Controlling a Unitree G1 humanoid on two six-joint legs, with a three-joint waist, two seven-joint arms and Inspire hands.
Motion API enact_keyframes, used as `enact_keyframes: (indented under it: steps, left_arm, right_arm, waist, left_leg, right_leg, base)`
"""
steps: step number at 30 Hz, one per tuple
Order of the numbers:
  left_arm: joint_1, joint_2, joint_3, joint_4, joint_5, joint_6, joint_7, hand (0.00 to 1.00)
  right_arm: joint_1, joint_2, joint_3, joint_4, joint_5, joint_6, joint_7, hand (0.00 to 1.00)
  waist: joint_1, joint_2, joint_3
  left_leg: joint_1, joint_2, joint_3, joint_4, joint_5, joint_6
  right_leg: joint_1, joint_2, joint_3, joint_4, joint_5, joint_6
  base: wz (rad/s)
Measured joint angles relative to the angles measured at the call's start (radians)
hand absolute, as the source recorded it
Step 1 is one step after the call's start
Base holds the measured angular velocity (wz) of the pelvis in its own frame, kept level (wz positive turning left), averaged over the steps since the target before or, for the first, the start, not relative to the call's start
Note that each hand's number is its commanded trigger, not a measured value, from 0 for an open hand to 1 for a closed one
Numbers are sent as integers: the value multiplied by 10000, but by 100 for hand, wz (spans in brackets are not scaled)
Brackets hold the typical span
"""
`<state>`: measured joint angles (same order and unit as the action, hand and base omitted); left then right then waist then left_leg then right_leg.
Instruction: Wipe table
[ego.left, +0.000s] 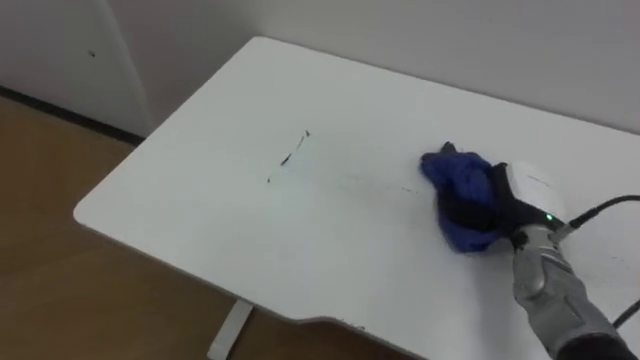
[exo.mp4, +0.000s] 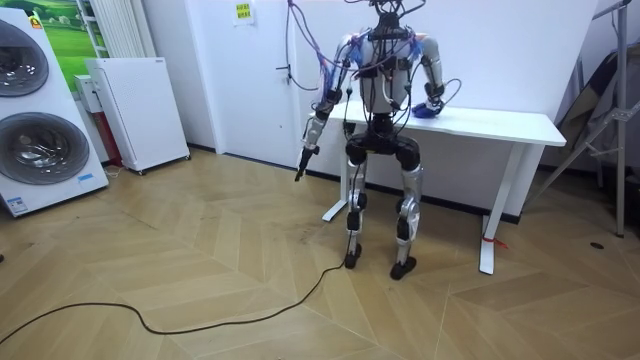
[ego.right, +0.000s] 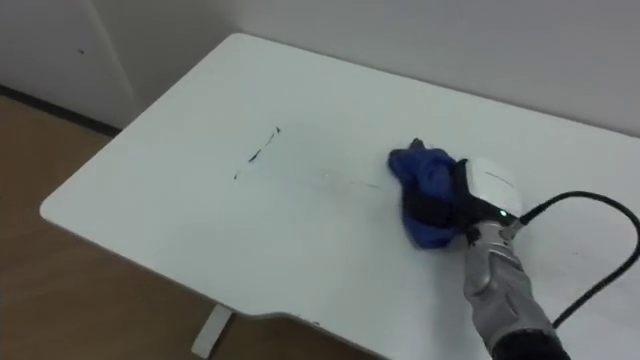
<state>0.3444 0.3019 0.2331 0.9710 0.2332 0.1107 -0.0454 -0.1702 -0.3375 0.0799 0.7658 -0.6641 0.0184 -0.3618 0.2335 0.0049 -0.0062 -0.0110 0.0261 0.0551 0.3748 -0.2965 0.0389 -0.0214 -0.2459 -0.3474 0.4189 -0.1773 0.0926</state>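
Observation:
A blue cloth (ego.left: 455, 178) lies bunched on the white table (ego.left: 250, 230), right of its middle. My right hand (ego.left: 515, 200) comes in from the lower right and rests on the cloth's right side, its dark fingers (ego.left: 478, 208) curled into the folds. A short dark streak (ego.left: 292, 154) marks the tabletop to the cloth's left, about a hand's length away. In the room view I stand at the table (exo.mp4: 500, 125) facing the wall, with the right hand (exo.mp4: 432, 103) on the cloth. My left hand (exo.mp4: 303, 160) hangs out to the side, below the tabletop.
The table's near edge (ego.left: 200, 275) and left corner drop to a wooden floor. A white wall runs close behind the table. Washing machines (exo.mp4: 35, 120) and a white cabinet (exo.mp4: 140, 110) stand at the room view's left, and a folded metal frame (exo.mp4: 600, 110) at its right.

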Motion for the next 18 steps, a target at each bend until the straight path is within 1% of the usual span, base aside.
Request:
enact_keyframes:
  steps: [1,2,3,4,5,6,7,8,9,10,11,12,13,14,15,16,17,18]
  left_arm:
    - [-68,82,8,-98,3,-20,61,0]
    - [-108,115,35,-153,8,-45,105,0]
    - [-147,184,154,-281,7,-116,159,0]
    - [-208,193,255,-405,21,-121,187,0]
    - [-201,180,246,-512,28,-117,198,0]
    - [-198,136,184,-652,24,-117,189,0]
    - [-193,22,180,-720,25,-121,202,0]
    - [-194,-55,183,-729,19,-120,214,0]
    - [-175,-234,183,-782,16,-130,239,0]
    - [-141,-423,176,-797,20,-177,322,0]
    - [-120,-512,173,-799,21,-185,365,0]
    - [-54,-667,155,-792,60,-184,377,0]
    - [34,-751,68,-789,113,-185,369,0]
    - [91,-761,-18,-782,122,-191,360,0]
    - [261,-803,-51,-763,113,-230,346,0]
    - [425,-840,-126,-659,104,-216,332,0]
    - [530,-837,-224,-651,109,-201,303,0]
    - [686,-837,-330,-651,113,-165,180,0]
  right_arm:
    - [191,-165,-147,50,37,-54,-68,100]
    - [349,-214,-273,51,55,-71,-80,100]
    - [621,-247,-479,80,131,-77,-162,100]
    - [886,-253,-698,62,138,-93,-195,100]
    - [927,-261,-763,34,122,-96,-196,100]
    - [937,-280,-804,-37,108,-107,-162,100]
    - [907,-286,-796,-222,45,-109,7,100]
    - [900,-287,-794,-257,4,-119,100,100]
    - [898,-290,-794,-317,-55,-152,194,100]
    - [896,-289,-785,-347,-51,-176,273,100]
    - [873,-290,-740,-390,-51,-176,284,100]
    - [830,-286,-674,-424,-80,-174,350,100]
    - [818,-283,-623,-525,-91,-171,409,100]
    - [825,-282,-613,-626,-99,-159,492,100]
    - [799,-266,-566,-773,-217,-138,623,100]
    - [698,-267,-543,-904,-430,-69,792,100]
    - [659,-267,-517,-1077,-543,15,905,100]
    - [576,-271,-521,-1205,-654,124,991,100]
  waist:
    - [-215,-41,-31]
    - [-292,-80,-71]
    - [-378,-187,-148]
    - [-411,-257,-168]
    - [-431,-276,-169]
    - [-365,-322,-156]
    - [-317,-331,-145]
    - [-320,-321,-142]
    - [-309,-297,-136]
    - [-289,-272,-127]
    - [-259,-280,-119]
    - [-226,-278,-108]
    - [-143,-277,-95]
    - [-68,-279,-88]
    - [25,-278,-65]
    - [56,-226,-23]
    - [64,-183,28]
    - [61,-107,129]
  left_leg:
    - [-5,35,0,52,-10,-14]
    - [-15,68,18,58,-15,-42]
    - [-7,226,192,77,-37,-143]
    - [22,425,307,181,-110,-298]
    - [18,545,397,252,-151,-371]
    - [19,724,551,302,-179,-531]
    - [-8,912,670,351,-201,-686]
    - [-4,1012,722,353,-211,-760]
    - [19,1198,772,350,-203,-927]
    - [24,1373,809,330,-160,-1112]
    - [24,1423,791,309,-127,-1206]
    - [24,1602,754,244,-65,-1401]
    - [21,1774,697,227,-11,-1578]
    - [22,1845,676,233,4,-1651]
    - [26,1959,643,261,21,-1774]
    - [0,1984,573,399,26,-1812]
    - [-24,1970,568,471,26,-1813]
    - [-104,1878,563,642,24,-1803]
  right_leg:
    - [28,-313,50,-217,382,15]
    - [49,-413,18,-377,613,39]
    - [142,-529,45,-765,1104,117]
    - [266,-467,-2,-1040,1309,294]
    - [302,-368,-72,-1104,1268,353]
    - [307,-192,-213,-1118,1117,468]
    - [232,-65,-341,-1096,924,411]
    - [227,33,-390,-1100,836,365]
    - [209,200,-462,-1081,672,314]
    - [147,393,-514,-958,540,178]
    - [97,456,-589,-852,450,88]
    - [20,614,-692,-668,276,-76]
    - [-44,789,-676,-533,61,-204]
    - [-110,839,-666,-450,-68,-264]
    - [-232,922,-609,-150,-332,-362]
    - [-295,1015,-513,45,-542,-405]
    - [-323,1093,-370,120,-609,-458]
    - [-385,1186,-190,180,-696,-515]
  base:
    - [20]
    - [19]
    - [10]
    - [3]
    - [-21]
    - [-38]
    - [-41]
    - [-32]
    - [-20]
    - [-16]
    - [-8]
    - [0]
    - [0]
    - [0]
    - [0]
    - [0]
    - [14]
    - [11]
